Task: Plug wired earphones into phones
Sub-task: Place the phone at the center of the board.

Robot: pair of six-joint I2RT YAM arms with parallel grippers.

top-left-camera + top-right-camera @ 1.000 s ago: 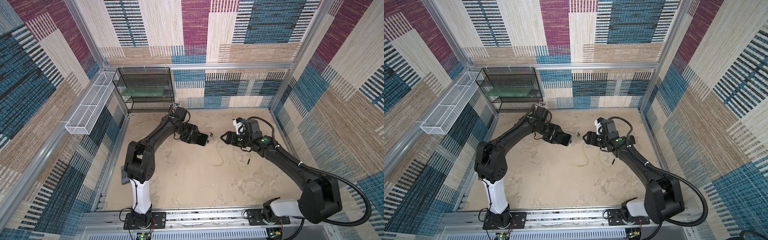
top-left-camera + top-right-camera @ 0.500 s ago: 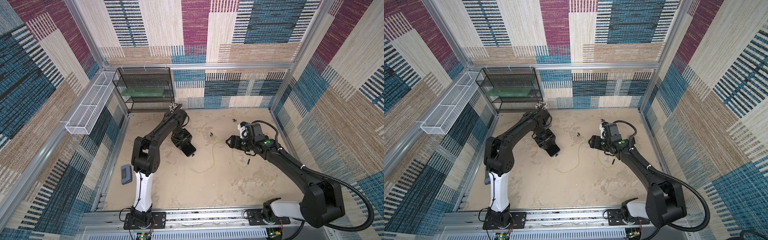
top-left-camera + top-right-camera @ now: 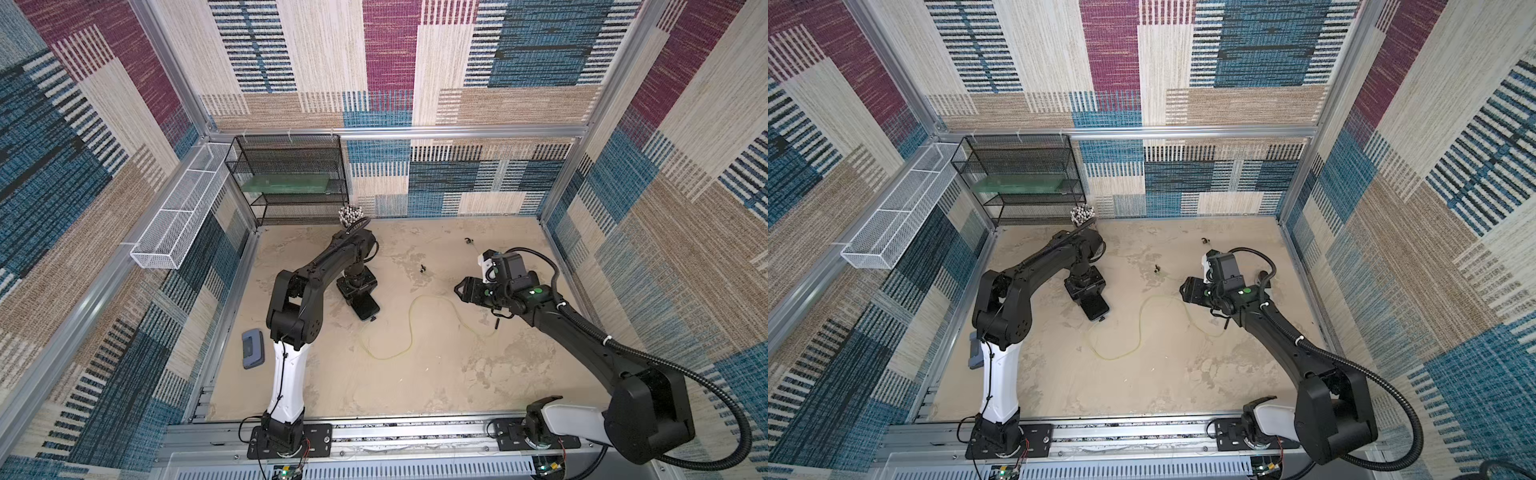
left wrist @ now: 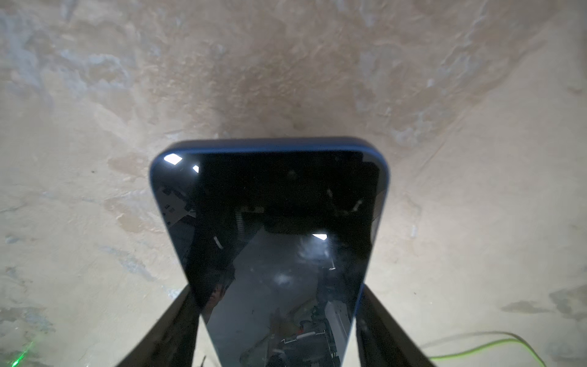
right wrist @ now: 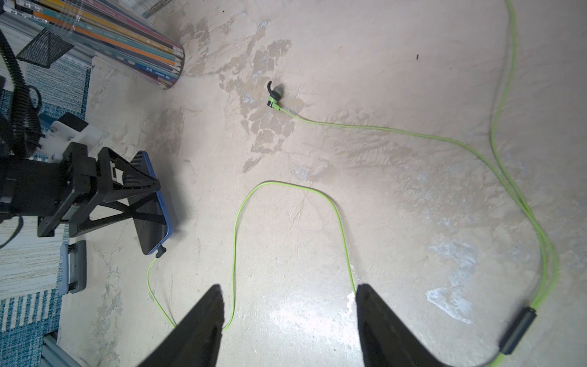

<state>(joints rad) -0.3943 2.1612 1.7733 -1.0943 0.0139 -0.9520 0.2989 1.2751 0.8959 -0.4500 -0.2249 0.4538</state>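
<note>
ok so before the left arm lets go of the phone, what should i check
1. Plug in the phone: ok, it sits at the phone's end edge with the cord running off it. How deep it is seated: cannot tell.
2. Left end effector clamped on the phone's two long edges: ok.
3. Phone lying flat on the table: cannot tell.
4. Right end effector open and empty: ok.
5. Cord slack: ok, loose loops on the table.
6. Cord clear of the right end effector: ok, it passes below it on the table.
</note>
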